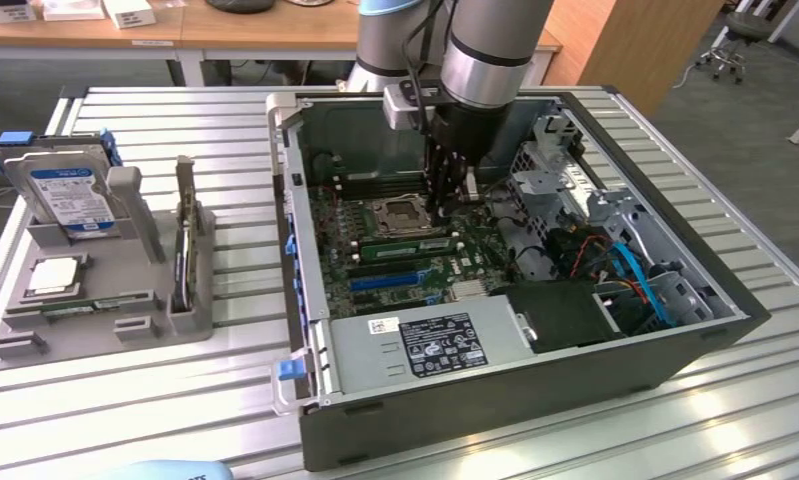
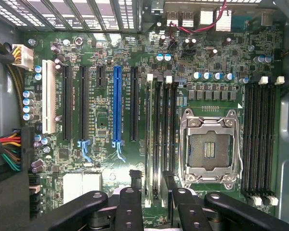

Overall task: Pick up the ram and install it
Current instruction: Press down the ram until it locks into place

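Where your black two-fingered gripper [image 1: 449, 205] [image 2: 151, 177] hangs low inside the open dark grey computer case [image 1: 506, 400], its jaws stand partly open and have hold of nothing. One black fingertip [image 2: 135, 180] sits on each side of the ram [image 2: 151, 130] [image 1: 402, 244], with a little gap showing either way. That long, thin green circuit-board stick stands on edge in a black memory slot, just beside the silver-framed empty processor socket [image 2: 209, 149] [image 1: 402, 212]. You cannot tell whether it is pressed fully home. More black memory slots [image 2: 169, 130] lie between the ram and the socket, and a further bank of black slots [image 2: 260, 139] runs along the socket's other side. Beyond the ram, away from the socket, you have a long blue expansion slot [image 2: 117, 108] among black ones, then a white slot [image 2: 48, 96]. The grey power supply with its black-and-white label [image 1: 426, 345] fills the case corner nearer the exterior camera than the socket. Well apart from the socket, outside the case toward the exterior view's left, a grey plastic tray [image 1: 192, 320] on the slatted metal table [image 1: 172, 400] carries an upright silver hard drive with a blue label [image 1: 68, 195] and a square silver processor chip [image 1: 55, 275].
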`<action>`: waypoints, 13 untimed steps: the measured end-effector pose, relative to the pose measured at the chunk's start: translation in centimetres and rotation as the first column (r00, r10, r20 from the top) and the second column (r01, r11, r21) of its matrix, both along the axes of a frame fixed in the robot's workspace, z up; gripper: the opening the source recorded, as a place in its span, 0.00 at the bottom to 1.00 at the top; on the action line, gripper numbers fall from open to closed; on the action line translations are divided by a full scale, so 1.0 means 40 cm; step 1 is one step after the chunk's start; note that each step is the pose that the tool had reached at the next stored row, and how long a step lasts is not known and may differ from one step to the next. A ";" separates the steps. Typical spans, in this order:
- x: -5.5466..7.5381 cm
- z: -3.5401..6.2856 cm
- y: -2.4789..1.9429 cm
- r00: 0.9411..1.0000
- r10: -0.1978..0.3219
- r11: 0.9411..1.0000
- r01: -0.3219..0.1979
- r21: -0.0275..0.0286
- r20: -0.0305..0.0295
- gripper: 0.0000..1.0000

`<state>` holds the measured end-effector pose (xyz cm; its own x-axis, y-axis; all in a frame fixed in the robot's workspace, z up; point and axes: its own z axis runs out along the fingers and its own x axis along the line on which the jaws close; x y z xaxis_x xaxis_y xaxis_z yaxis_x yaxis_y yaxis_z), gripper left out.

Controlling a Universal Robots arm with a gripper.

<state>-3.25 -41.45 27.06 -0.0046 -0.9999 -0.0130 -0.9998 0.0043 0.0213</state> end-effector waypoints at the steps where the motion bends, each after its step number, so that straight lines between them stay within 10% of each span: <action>1: 0.000 0.000 0.000 1.000 0.000 1.000 0.000 0.000 0.000 0.31; 13: 0.000 0.000 0.000 1.000 0.000 1.000 0.000 0.000 0.000 0.10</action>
<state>-3.25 -41.45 27.06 -0.0046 -0.9999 -0.0130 -0.9998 0.0043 0.0213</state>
